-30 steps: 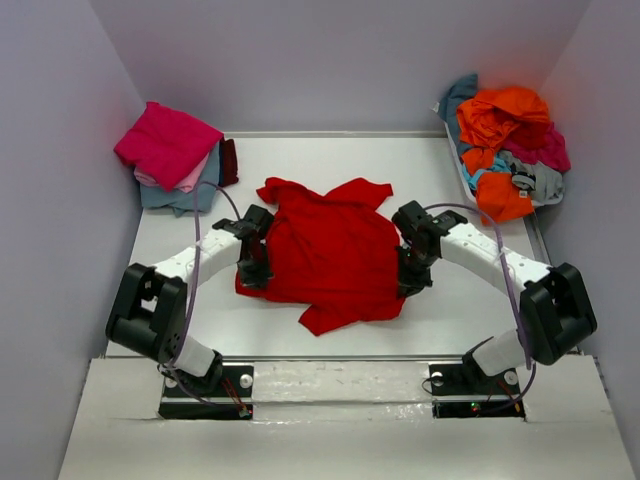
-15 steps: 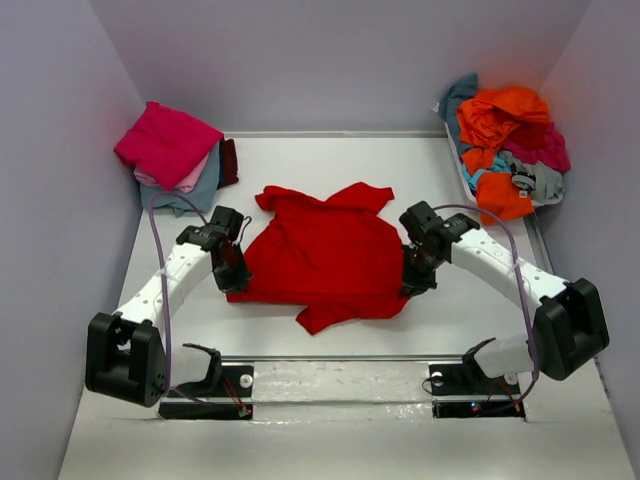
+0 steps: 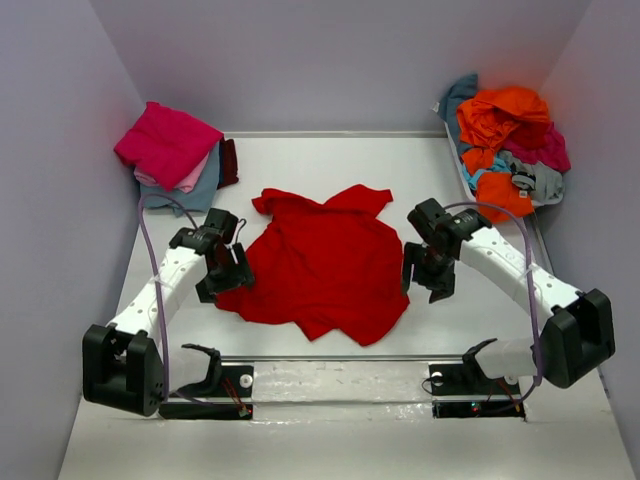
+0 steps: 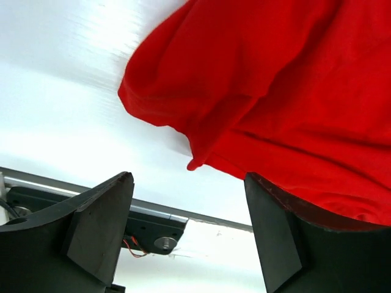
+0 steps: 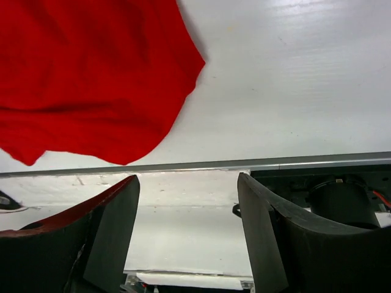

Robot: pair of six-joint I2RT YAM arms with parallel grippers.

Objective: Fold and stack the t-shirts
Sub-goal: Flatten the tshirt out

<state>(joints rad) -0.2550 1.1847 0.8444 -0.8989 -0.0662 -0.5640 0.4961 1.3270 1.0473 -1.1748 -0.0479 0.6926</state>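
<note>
A bright red t-shirt lies spread and rumpled in the middle of the table, collar end toward the back wall. The left gripper hovers at the shirt's left edge, open, with nothing between its fingers. In the left wrist view the red t-shirt fills the upper right. The right gripper hovers just off the shirt's right edge, also open and empty. The right wrist view shows the shirt's hem at upper left. A stack of folded t-shirts, magenta on top, sits at the back left.
A heap of unfolded shirts, orange, teal, grey and magenta, lies at the back right against the wall. Grey walls close in left, right and behind. A metal rail marks the table's near edge, with both arm bases in front of it.
Both grippers were shut on the red shirt's side edges and pulled it toward the near edge and outward. Now both have opened and let go; the shirt lies wider and flatter.
</note>
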